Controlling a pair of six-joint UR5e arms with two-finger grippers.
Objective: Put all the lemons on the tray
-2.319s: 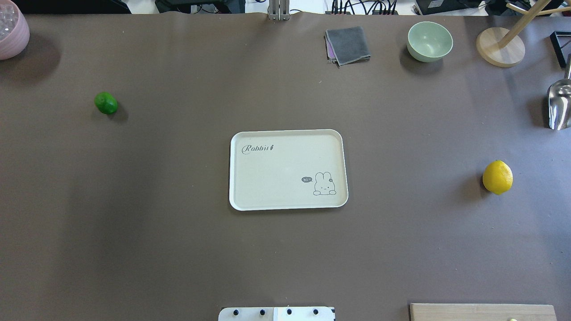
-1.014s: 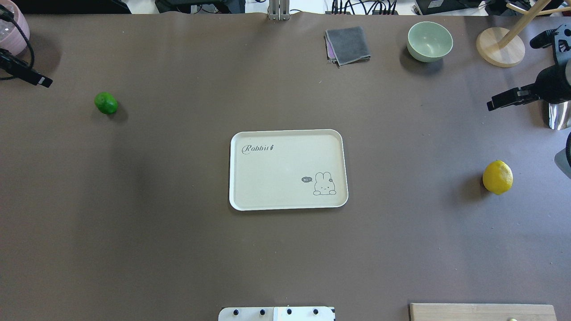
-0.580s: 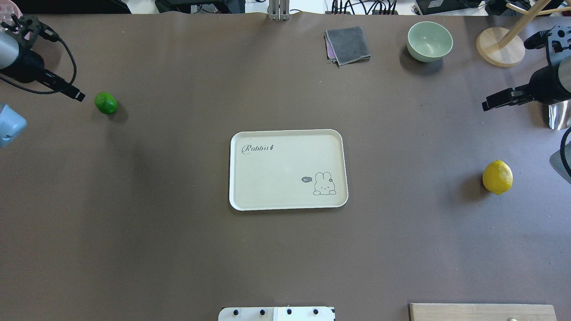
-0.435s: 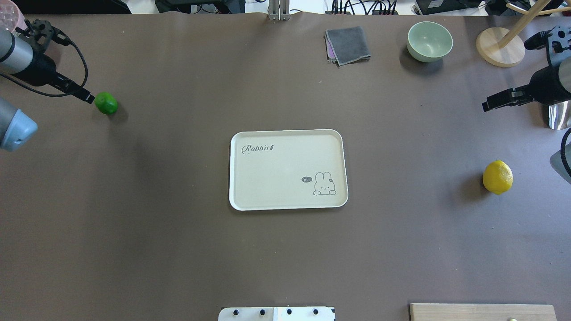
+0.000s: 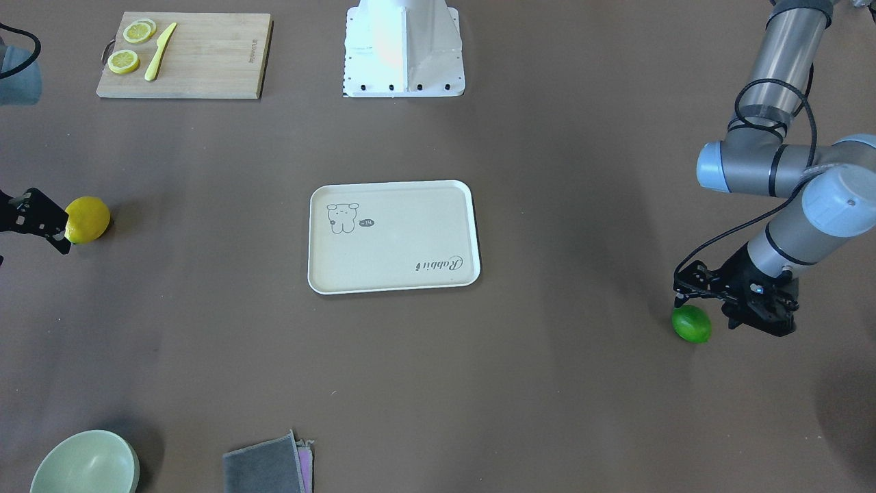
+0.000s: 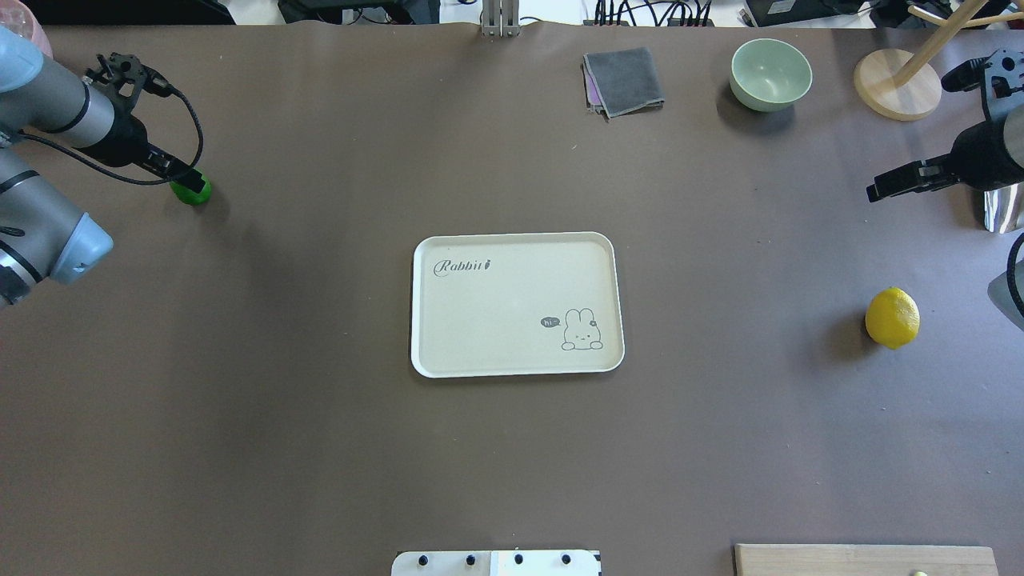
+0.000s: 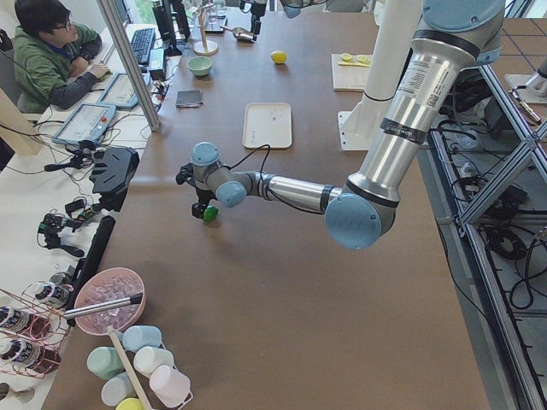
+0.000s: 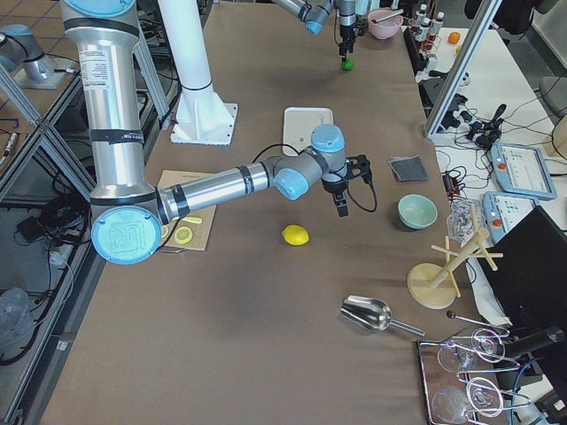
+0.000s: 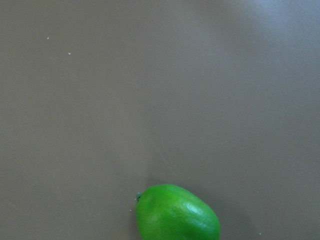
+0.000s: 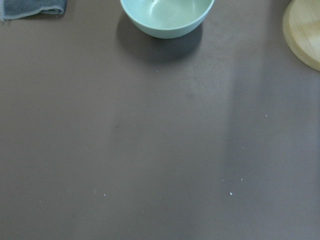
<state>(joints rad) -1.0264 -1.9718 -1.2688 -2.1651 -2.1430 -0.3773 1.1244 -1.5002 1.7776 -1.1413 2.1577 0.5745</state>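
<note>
The green lemon (image 6: 196, 193) lies at the table's far left, at the right in the front view (image 5: 691, 324) and low in the left wrist view (image 9: 177, 214). My left gripper (image 6: 182, 172) hovers just over it, jaws apparently open (image 5: 699, 296). The yellow lemon (image 6: 892, 318) lies at the right (image 5: 87, 219). My right gripper (image 6: 876, 192) hangs high, beyond the yellow lemon, apparently open and empty (image 5: 44, 222). The cream "Rabbit" tray (image 6: 496, 352) sits empty at the table's middle (image 5: 397, 274).
A green bowl (image 6: 770, 74), a folded grey cloth (image 6: 624, 80), a wooden stand (image 6: 896, 84) and a metal scoop (image 6: 1000, 206) are right of the middle. A bamboo cutting board (image 5: 198, 61) with lemon slices lies near the robot's base.
My left arm has come in from the left and brought its gripper rightwards over the green lemon. My right gripper entered at the right edge and has stayed almost still since.
</note>
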